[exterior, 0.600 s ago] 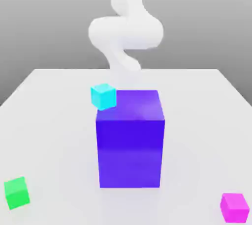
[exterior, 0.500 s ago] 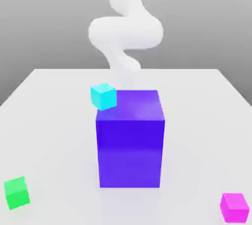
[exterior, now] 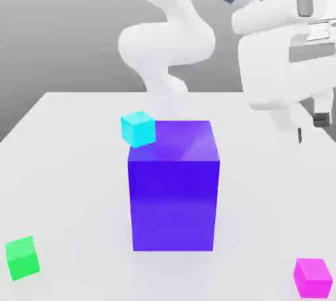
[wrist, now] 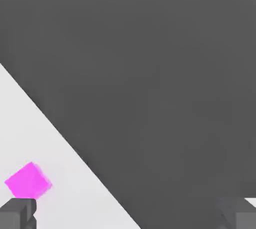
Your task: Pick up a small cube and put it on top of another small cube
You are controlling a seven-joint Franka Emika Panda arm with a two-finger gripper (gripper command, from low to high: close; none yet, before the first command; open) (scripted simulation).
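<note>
Task at an early stage. The pink cube [exterior: 313, 278] was seen resting on the white desk [exterior: 72, 162] at the near corner on the exterior view's right, untouched and well apart from every other thing. The gripper [exterior: 310, 127] was held high above the desk on the exterior view's right, above and behind the pink cube, with clear air between the two. In the hand view the two dark fingertips [wrist: 17, 213] were shown far apart at the frame's edge, so the jaws were spread wide and nothing was pinched; the pink cube [wrist: 28, 181] appeared just beside one fingertip in that picture, not between the two.

No stacking had been done. The green cube [exterior: 22, 257] lay alone at the near corner on the exterior view's left. The cyan cube [exterior: 138, 128] sat by the far upper corner of the big blue block [exterior: 174, 185]; whether it rested on the desk behind the block could not be told.

Remaining, as judged: descent over the pink cube, closing on it, lifting, carrying it over another small cube, and release on top.
</note>
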